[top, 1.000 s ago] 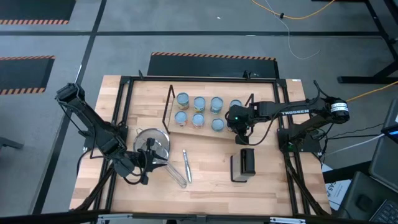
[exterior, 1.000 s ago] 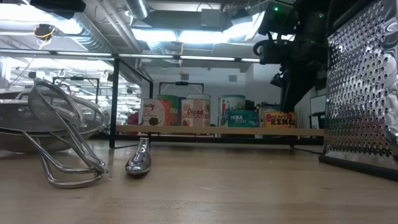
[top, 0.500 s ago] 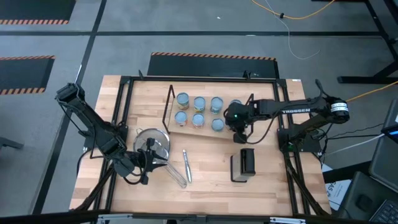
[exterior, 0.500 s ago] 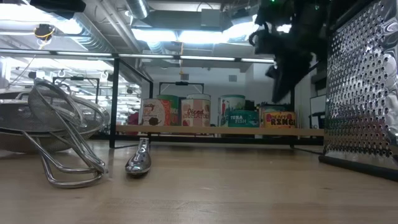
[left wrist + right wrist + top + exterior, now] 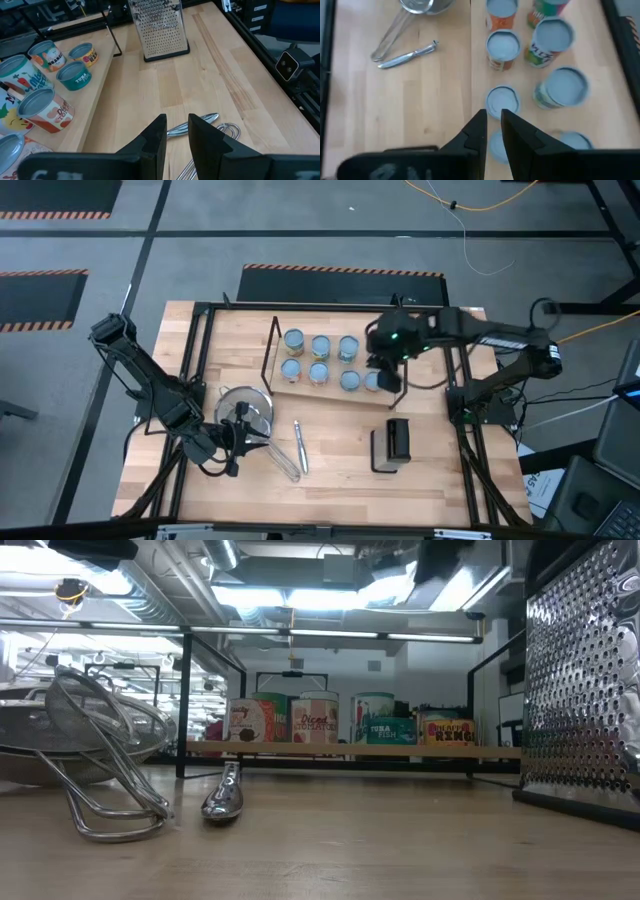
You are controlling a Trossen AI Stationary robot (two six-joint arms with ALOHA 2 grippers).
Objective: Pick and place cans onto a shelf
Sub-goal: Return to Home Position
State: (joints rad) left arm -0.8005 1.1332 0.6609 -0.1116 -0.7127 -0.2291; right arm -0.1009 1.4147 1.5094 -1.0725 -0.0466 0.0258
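A wooden worktop (image 5: 330,470) seen from above, with one robot arm at each side.

One shelf (image 5: 350,749), a light-wood board with a black wire frame at each short end, lies towards the back of the worktop. All eight cans (image 5: 503,47) stand upright on it with their pale tops up. The right wrist view shows all eight, close together but apart from one another. From above, seven tops show: three in the far row and four in the near row. The right arm crosses over the right end of the far row. From worktop height, the labels are red, orange, green and teal.

The right hand (image 5: 493,114) hangs above the right end of the shelf, pointing down at the cans and clear of them. Its two fingers are drawn almost together, with a thin gap between them, and pinch nothing.

The left hand (image 5: 177,119) waits low over the front left of the worktop. Its fingers are also nearly together and hold nothing.

Four other things lie on the worktop in front of the shelf:
- two round mesh strainers (image 5: 245,410), the smaller resting in the larger, beside the left hand
- one slim metal utensil (image 5: 299,445), just to the right of the strainers
- one upright metal grater (image 5: 159,25), further to the right
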